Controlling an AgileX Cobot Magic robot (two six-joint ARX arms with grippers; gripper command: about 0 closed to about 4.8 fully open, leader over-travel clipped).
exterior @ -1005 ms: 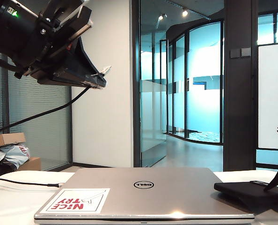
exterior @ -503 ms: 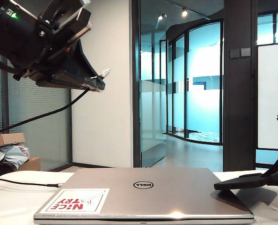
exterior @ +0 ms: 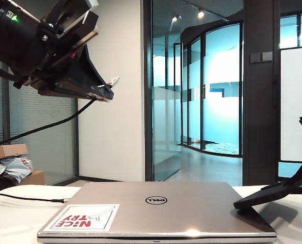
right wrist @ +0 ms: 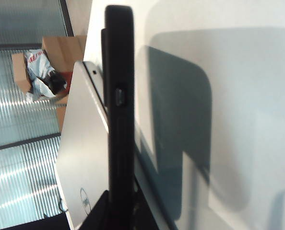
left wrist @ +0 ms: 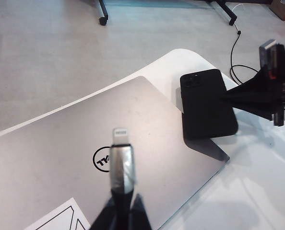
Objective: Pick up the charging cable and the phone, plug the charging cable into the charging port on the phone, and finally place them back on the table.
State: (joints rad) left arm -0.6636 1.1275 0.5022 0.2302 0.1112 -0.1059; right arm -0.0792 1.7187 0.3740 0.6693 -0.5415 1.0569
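1. We hold the charging cable [left wrist: 122, 165] in our left gripper [left wrist: 119, 211], whose fingers are clamped on the cord just behind the silvery plug; the plug sticks out ahead of them, high above the laptop [left wrist: 85, 163].
2. In the exterior view that left gripper [exterior: 97, 90] hangs well above the laptop [exterior: 156, 208], over its sticker side, with the cord [exterior: 39, 127] trailing down and away from it.
3. We hold the phone [left wrist: 207, 103] in our right gripper [left wrist: 257, 98], fingers pinched on one edge. The phone is tilted and lifted off the table [left wrist: 257, 191], just beside the laptop's corner, with its shadow on the surface below.
4. The right wrist view shows the phone [right wrist: 119, 120] edge-on with a small slot on its side. We cannot tell from here whether that slot is the charging port, and the fingers themselves are barely in view.
5. The other black cord [exterior: 26, 197] lies on the table beside the laptop, untouched.
6. We judge both pick-ups done and the plugging step about to begin.
7. Next we need to bring both things together above the laptop, turn the phone's port end toward the plug, and line them up squarely before pushing in.
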